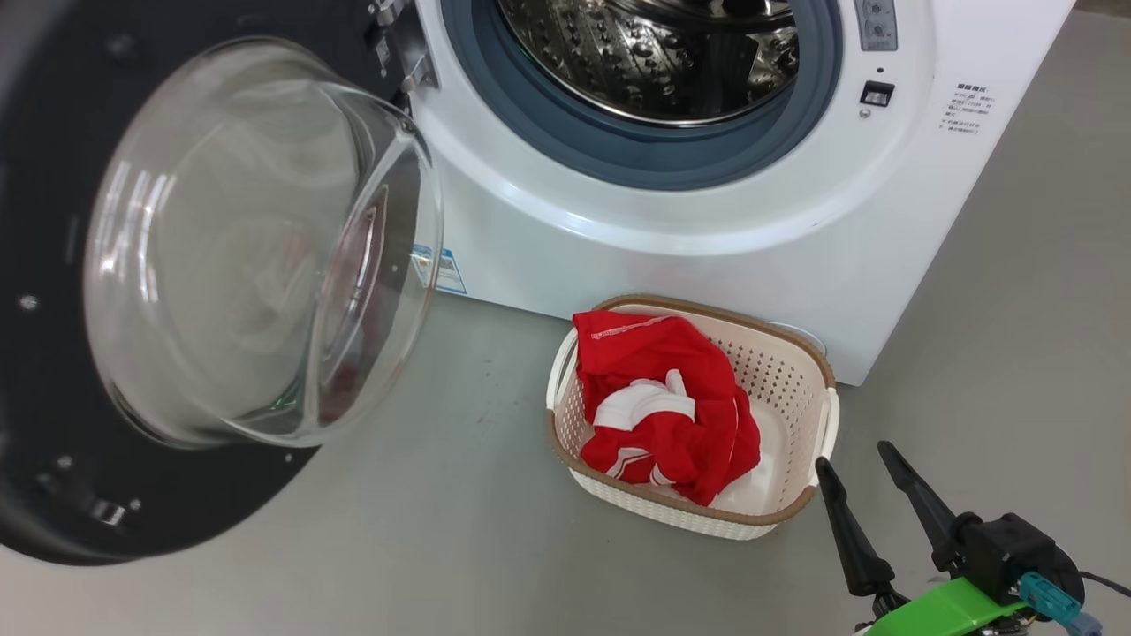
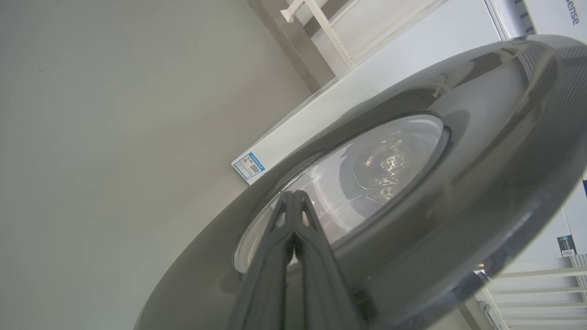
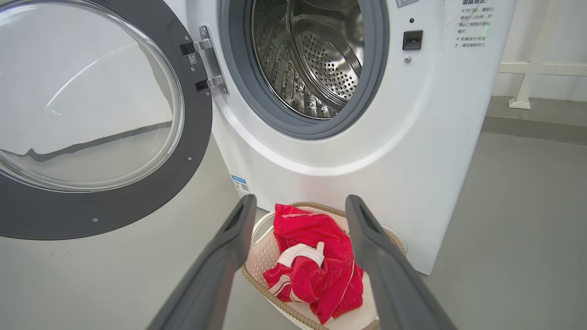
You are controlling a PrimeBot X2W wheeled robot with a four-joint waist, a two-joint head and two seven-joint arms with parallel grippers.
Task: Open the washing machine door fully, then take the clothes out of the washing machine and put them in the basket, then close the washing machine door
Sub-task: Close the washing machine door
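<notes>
The washing machine door [image 1: 53,353] stands swung wide open on its hinge [image 3: 208,64] at the left of the washing machine [image 1: 671,238]. Its clear glass porthole [image 1: 256,247] bulges toward the head camera, ringed by the black rim. The round opening is uncovered, showing the grey-blue seal [image 1: 618,150] and the perforated steel drum [image 1: 654,53] behind it. A small blue label [image 1: 449,269] sits low on the white front, near the door's edge.

The basket [image 1: 786,371] stands on the grey floor [image 1: 442,530] just in front of the machine's lower front, below and slightly right of the opening. The clothes [image 1: 663,397] lie inside it: a bunched red heap with a white patch in the middle and white stripes low down. It is piled toward the basket's left side and reaches its near rim.

The right hand [image 1: 854,456] is at the lower right of the head view, just beside the basket's near right corner. Its two dark fingers are spread wide apart with nothing between them. In the right wrist view those fingers frame the basket and the red heap.

In the left wrist view, the left hand [image 2: 293,195] has its fingers pressed together, gripping nothing. They lie across the door's glossy dark outer rim, with the tips over the edge of the glass. Whether they touch the door I cannot tell
</notes>
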